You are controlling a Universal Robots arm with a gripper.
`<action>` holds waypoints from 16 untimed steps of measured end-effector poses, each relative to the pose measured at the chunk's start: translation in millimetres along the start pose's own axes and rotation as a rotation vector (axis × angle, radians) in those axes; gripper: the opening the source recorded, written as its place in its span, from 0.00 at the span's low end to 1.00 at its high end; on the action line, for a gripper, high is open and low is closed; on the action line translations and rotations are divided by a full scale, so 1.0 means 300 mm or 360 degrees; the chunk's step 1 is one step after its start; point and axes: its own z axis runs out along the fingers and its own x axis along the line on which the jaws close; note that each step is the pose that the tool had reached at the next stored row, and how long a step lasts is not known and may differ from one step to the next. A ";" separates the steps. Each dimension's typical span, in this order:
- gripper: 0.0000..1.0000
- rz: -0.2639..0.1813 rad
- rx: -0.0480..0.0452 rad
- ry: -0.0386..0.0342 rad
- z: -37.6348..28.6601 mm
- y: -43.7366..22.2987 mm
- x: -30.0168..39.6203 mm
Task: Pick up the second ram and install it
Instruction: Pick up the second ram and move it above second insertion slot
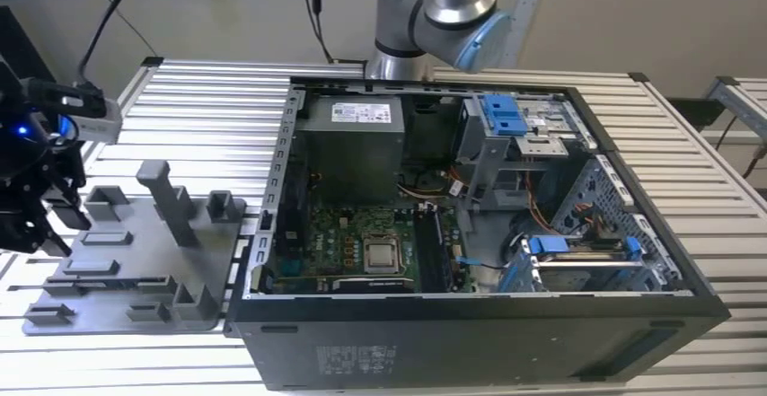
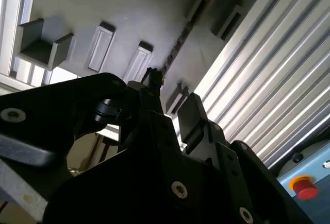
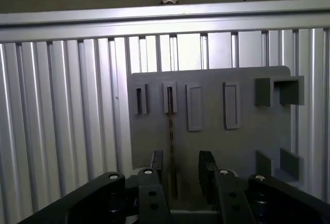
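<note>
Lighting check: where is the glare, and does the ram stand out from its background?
First wrist view: glare on the table slats beyond the grey holder plate; the ram reads as a thin dark line against the plate, the open gripper around it in shadow. Second wrist view: gripper nearly a silhouette, slats bright. Exterior view: even light, computer case interior shaded.

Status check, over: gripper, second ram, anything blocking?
Gripper open, fingers straddling second ram. Ram on edge in grey holder, not lifted. Nothing in the way.
</note>
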 end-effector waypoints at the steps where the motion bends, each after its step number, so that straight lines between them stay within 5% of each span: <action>1: 0.42 0.0000 0.0003 0.0000 0.006 0.001 0.000; 10: 0.42 -0.0006 0.0036 -0.0002 0.061 0.005 -0.001; 16: 0.42 -0.0007 0.0036 -0.0006 0.093 0.005 0.000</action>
